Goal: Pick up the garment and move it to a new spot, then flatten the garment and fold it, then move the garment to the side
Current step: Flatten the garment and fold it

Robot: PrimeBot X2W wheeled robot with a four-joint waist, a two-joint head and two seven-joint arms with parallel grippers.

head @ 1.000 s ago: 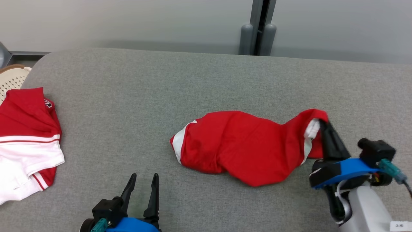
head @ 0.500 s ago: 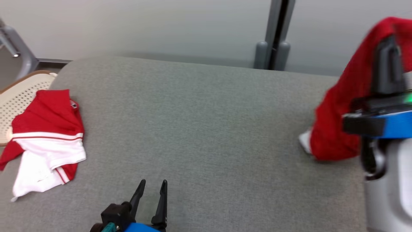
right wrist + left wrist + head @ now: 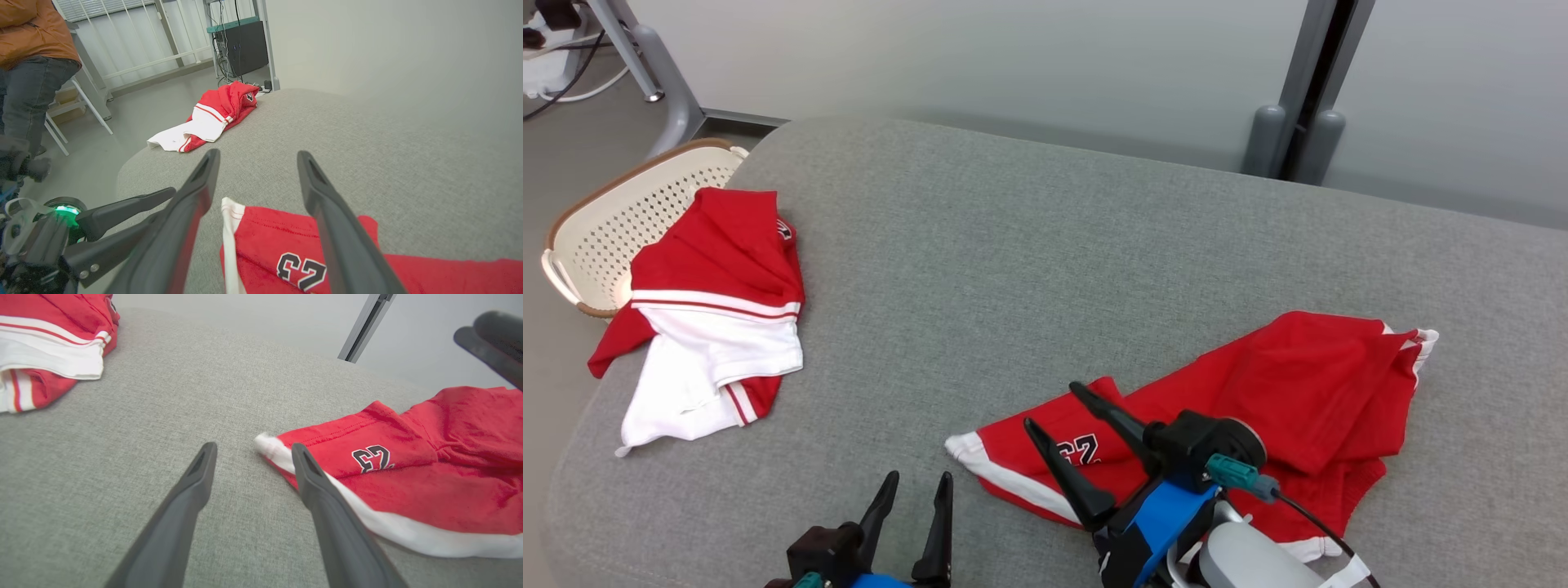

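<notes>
Guessing the flattening could go sideways: shorts lie bunched under the spread, empty right pincer. Pinching two layers there would drag folds along; left pincer is spread too.

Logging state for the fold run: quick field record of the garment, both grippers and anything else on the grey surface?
garment: red shorts, rumpled, lying on grey surface, not held
right gripper: open, over the shorts' numbered leg
left gripper: open, near the white hem corner, holding nothing
other: red-and-white garment at the surface's left edge; basket beyond it
</notes>
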